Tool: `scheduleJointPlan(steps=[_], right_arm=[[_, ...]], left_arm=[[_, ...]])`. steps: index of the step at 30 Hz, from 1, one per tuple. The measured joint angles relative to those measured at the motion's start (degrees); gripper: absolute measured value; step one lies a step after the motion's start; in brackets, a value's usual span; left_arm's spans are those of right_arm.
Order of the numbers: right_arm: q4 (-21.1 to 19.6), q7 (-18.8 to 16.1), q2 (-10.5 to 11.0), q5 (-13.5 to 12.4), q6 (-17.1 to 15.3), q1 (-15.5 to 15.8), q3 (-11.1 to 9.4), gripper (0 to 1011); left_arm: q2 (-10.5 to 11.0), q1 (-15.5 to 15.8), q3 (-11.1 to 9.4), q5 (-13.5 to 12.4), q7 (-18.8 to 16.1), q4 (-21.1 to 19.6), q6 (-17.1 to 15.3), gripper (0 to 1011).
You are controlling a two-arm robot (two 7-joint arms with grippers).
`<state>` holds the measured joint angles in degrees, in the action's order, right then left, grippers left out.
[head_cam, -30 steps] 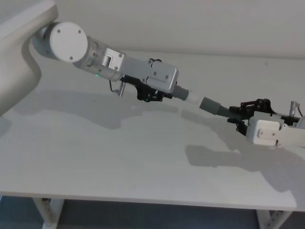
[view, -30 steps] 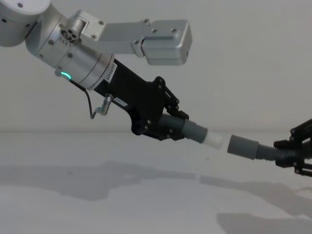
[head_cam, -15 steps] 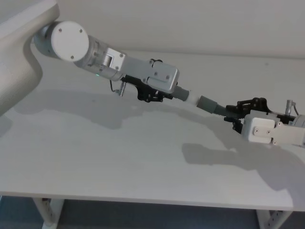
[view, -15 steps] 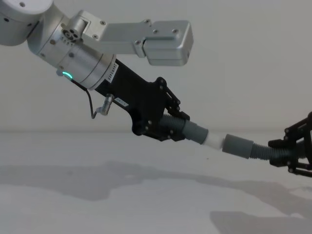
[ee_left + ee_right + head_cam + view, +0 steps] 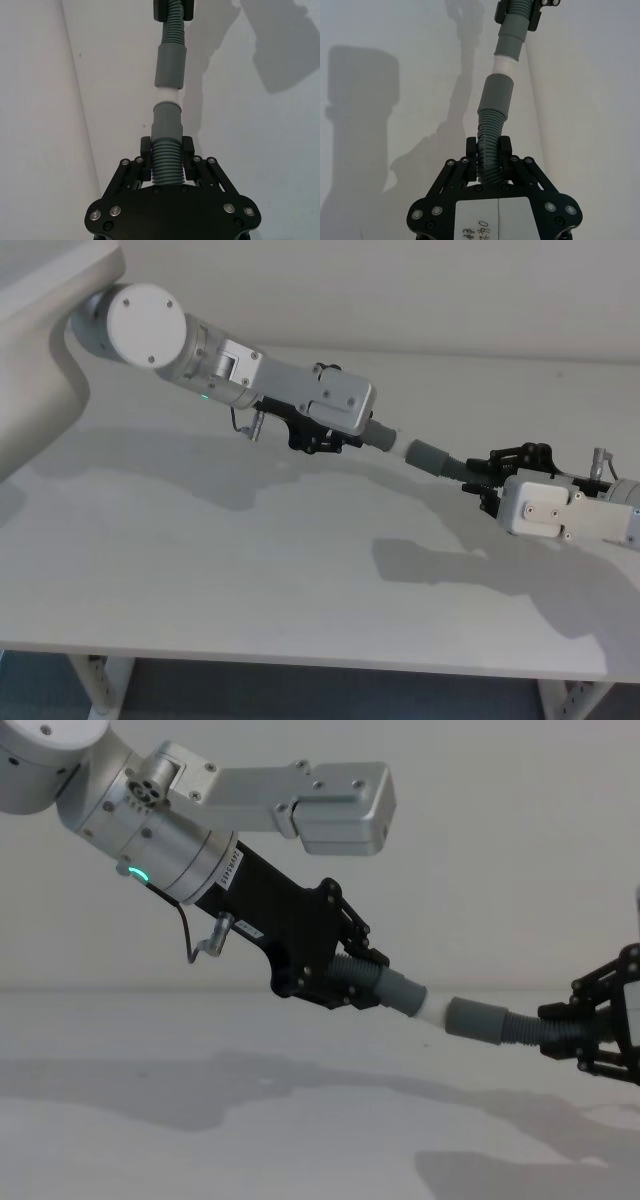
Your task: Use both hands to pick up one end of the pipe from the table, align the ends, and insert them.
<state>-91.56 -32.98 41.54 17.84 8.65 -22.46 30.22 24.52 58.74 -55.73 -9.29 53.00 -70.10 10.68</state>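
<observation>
Both pieces of the pipe hang in the air above the table [image 5: 250,570]. My left gripper [image 5: 330,436] [image 5: 355,982] [image 5: 166,159] is shut on the shorter piece's ribbed part [image 5: 166,167]. Its grey cuff [image 5: 400,992] and pale white tip [image 5: 430,1012] [image 5: 168,95] point to the right. My right gripper [image 5: 488,478] [image 5: 575,1040] [image 5: 489,154] is shut on the longer piece's ribs [image 5: 489,135]. The smooth socket cuff [image 5: 428,455] [image 5: 472,1020] [image 5: 496,97] meets the white tip end to end, in line with it. A short band of white shows between the two cuffs.
The white table's front edge [image 5: 300,655] runs along the bottom of the head view, with table legs below. A pale wall [image 5: 500,870] stands behind. Arm shadows [image 5: 450,565] lie on the surface under the right arm.
My right gripper has carried the longer piece leftward. The gap between the socket cuff and the white tip has closed, and the two now meet. The left arm has held still.
</observation>
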Motion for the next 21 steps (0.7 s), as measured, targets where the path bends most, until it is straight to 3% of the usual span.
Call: scheduleJointPlan(steps=[21], right_arm=[[-0.37,-0.32,-0.29,-0.54,-0.4,-0.12,0.18,262]], left_arm=[[0.0,0.06,0.02,0.05,-0.12,0.13,0.21,344]])
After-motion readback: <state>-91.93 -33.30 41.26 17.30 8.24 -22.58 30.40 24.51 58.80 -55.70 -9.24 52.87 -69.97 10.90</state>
